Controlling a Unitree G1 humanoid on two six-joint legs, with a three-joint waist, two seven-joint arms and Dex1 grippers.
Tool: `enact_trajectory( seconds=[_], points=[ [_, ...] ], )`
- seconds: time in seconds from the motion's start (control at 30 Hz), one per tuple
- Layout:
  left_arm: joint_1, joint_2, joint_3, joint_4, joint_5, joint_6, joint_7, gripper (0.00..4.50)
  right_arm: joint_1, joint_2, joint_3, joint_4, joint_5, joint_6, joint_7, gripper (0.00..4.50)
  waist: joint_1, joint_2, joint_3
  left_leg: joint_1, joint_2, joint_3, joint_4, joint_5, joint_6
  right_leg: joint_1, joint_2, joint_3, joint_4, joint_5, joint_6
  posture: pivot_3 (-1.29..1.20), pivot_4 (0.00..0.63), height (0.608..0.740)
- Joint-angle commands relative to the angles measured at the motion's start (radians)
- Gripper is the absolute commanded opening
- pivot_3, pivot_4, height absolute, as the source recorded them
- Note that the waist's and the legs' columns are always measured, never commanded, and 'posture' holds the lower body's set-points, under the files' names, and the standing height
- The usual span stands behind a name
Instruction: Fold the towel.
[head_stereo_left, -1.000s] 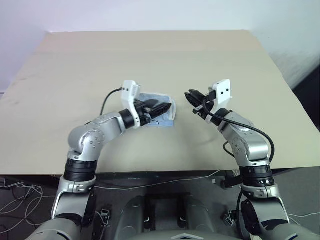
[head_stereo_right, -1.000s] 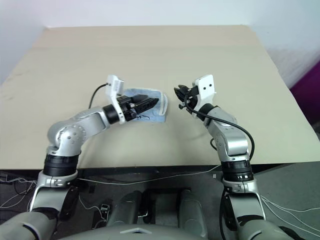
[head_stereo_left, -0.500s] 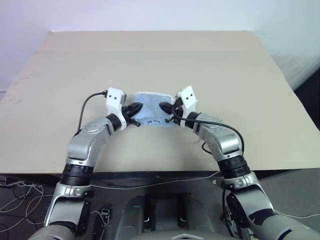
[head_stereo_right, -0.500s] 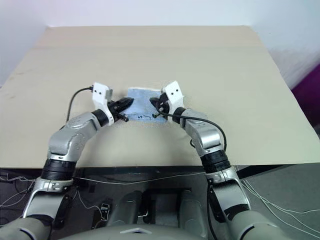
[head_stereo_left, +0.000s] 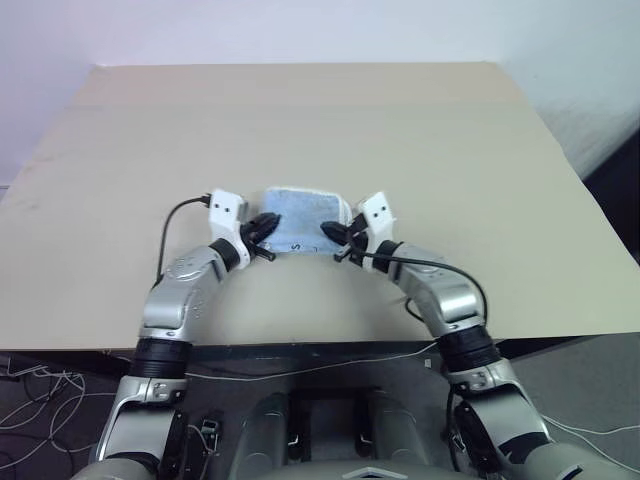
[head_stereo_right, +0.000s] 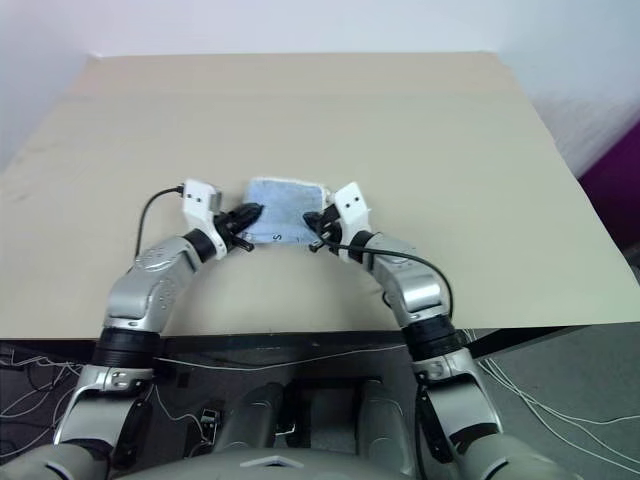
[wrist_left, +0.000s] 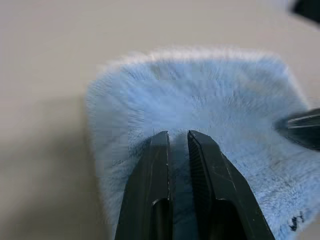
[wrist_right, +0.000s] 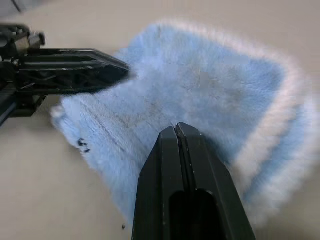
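Since it's soft, floppy terry, probably best pinched at the near corners; towel (head_stereo_left: 300, 215) sits flat on the table (head_stereo_left: 450, 150) between both grippers; left gripper (head_stereo_left: 262, 228) nipped narrow on its nap; right gripper (head_stereo_left: 333, 232) clamped tight, maybe on cloth.

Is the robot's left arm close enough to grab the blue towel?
Yes, it looks that way. The left gripper is already at the near left edge of the towel, its fingers nearly shut with blue cloth between them. Nothing blocks it; the right gripper is at the opposite edge.
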Motion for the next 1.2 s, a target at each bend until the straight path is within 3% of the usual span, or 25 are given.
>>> enact_trajectory(
  seconds=[0.03,0.23,0.4,0.63,0.9,1.2],
  points=[
    [0.03,0.094,0.077,-0.056,0.032,-0.029,-0.003,0.6,-0.007,-0.046,-0.087,-0.12,0.098,0.103,0.022,0.58,-0.001,0.0,0.0,0.0,0.0,0.0,0.0,0.0,0.0,0.0,0.0,0.0,0.0,0.0,0.0,0.0,0.15,0.74],
    [0.126,0.25,0.087,-0.01,0.104,-0.121,-0.099,0.6,-0.051,-0.049,-0.23,-0.088,0.272,0.405,-0.039,2.6,-0.001,0.0,0.0,0.001,0.0,0.0,0.0,-0.003,0.005,-0.001,-0.002,0.0,0.0,0.0,0.0,0.0,0.15,0.74],
    [0.19,0.266,0.121,-0.038,0.079,-0.137,-0.149,0.6,-0.12,-0.01,-0.349,0.025,0.379,0.555,-0.107,4.43,0.001,0.001,0.0,-0.001,-0.001,0.0,0.0,-0.004,0.004,-0.002,-0.006,0.0,0.0,0.0,-0.001,0.0,0.15,0.74],
    [0.235,0.25,0.126,-0.096,0.063,-0.125,-0.172,0.6,-0.175,0.017,-0.33,0.161,0.368,0.624,-0.154,4.47,-0.004,0.001,0.0,-0.007,-0.002,0.0,-0.001,-0.003,0.005,-0.009,-0.007,0.001,0.002,0.001,-0.002,0.0,0.15,0.74],
    [0.24,0.221,0.112,-0.107,0.072,-0.113,-0.16,0.6,-0.207,0.076,-0.259,0.189,0.366,0.658,-0.14,4.47,-0.018,0.001,0.0,-0.007,-0.001,0.001,0.0,-0.003,0.006,-0.009,-0.004,0.001,0.004,0.001,-0.002,0.0,0.15,0.74],
    [0.247,0.19,0.104,-0.129,0.077,-0.106,-0.144,0.6,-0.252,0.157,-0.273,0.222,0.372,0.689,-0.164,4.47,-0.028,0.001,0.0,-0.007,-0.001,0.001,0.001,-0.003,0.006,-0.009,-0.001,0.001,0.009,0.001,-0.001,0.0,0.15,0.74]
  ],
)
